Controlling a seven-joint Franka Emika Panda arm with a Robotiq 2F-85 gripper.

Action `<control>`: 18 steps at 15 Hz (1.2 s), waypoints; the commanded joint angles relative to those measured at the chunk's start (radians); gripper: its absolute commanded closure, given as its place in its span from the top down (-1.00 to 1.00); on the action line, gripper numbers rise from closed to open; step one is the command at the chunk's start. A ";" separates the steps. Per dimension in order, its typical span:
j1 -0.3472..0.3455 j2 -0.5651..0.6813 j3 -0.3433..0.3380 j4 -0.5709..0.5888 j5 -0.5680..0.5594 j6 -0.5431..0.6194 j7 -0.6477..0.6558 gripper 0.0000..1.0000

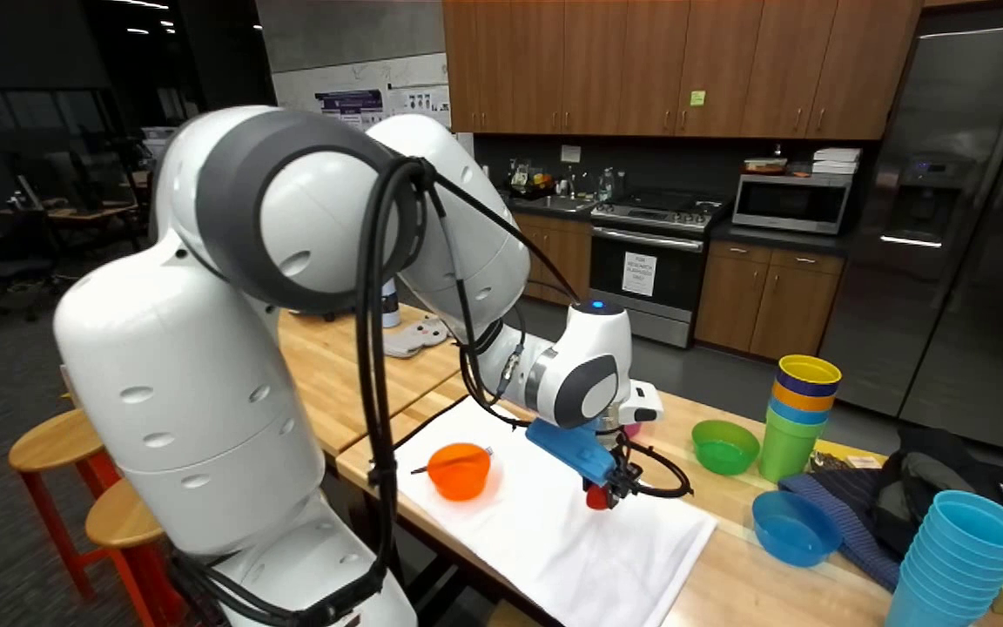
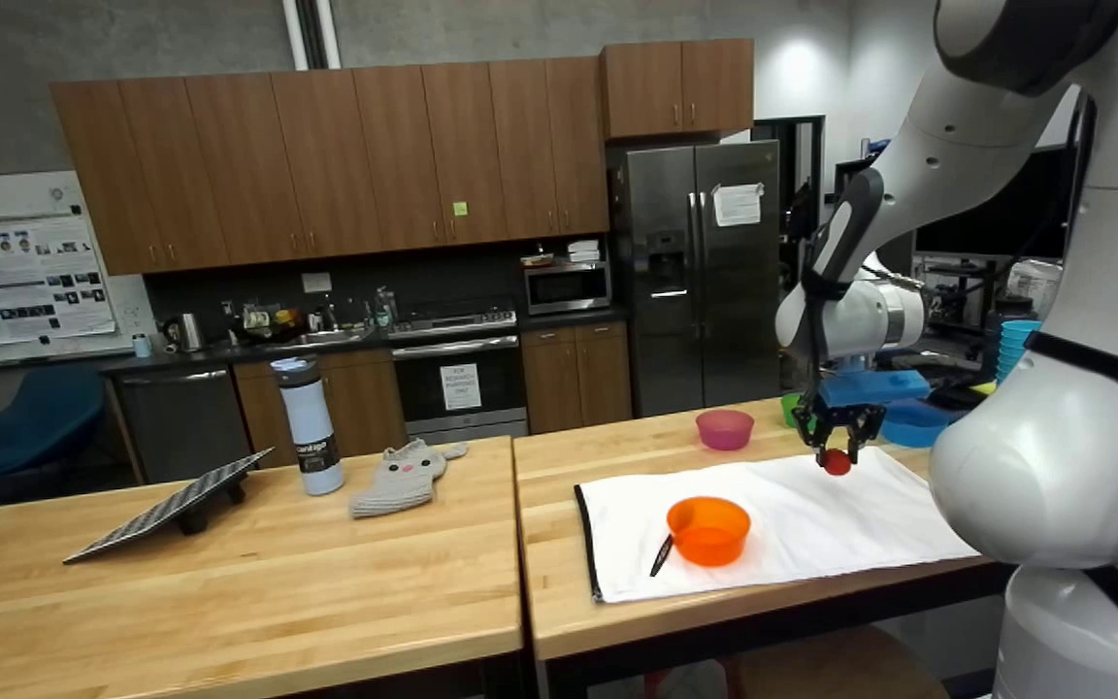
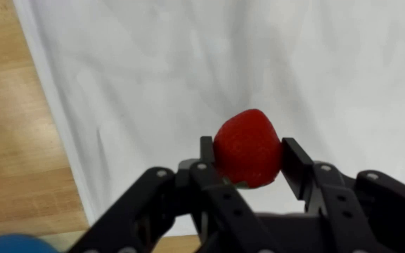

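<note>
A red strawberry (image 3: 248,147) with a bit of green leaf is pinched between the two black fingers of my gripper (image 3: 247,151). Both pads press on its sides, and its tip points away from the palm. In both exterior views the strawberry (image 1: 597,499) (image 2: 837,463) shows under the fingers, over the white cloth (image 2: 792,524). How high it hangs above the cloth is hard to judge. An orange bowl (image 2: 709,532) stands on the same cloth, apart from the gripper, with a dark pen (image 2: 661,555) leaning by it.
Near the arm's far side are a green bowl (image 1: 725,447), a blue bowl (image 1: 796,528) and a pink bowl (image 2: 725,429). Tall stacked coloured cups (image 1: 793,444) and a stack of blue cups (image 1: 959,557) stand beyond. A bottle (image 2: 309,427) and a grey mitt (image 2: 406,478) occupy the adjoining table.
</note>
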 commanded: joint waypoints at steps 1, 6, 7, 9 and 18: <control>0.014 0.097 -0.003 0.073 0.001 -0.012 -0.006 -0.51; 0.021 0.160 -0.012 0.107 -0.010 -0.026 0.008 -0.51; 0.025 0.162 -0.012 0.110 -0.008 -0.056 0.026 0.49; 0.024 0.157 -0.013 0.093 0.001 -0.026 0.006 0.10; 0.027 0.163 -0.013 0.099 0.001 -0.038 0.012 0.87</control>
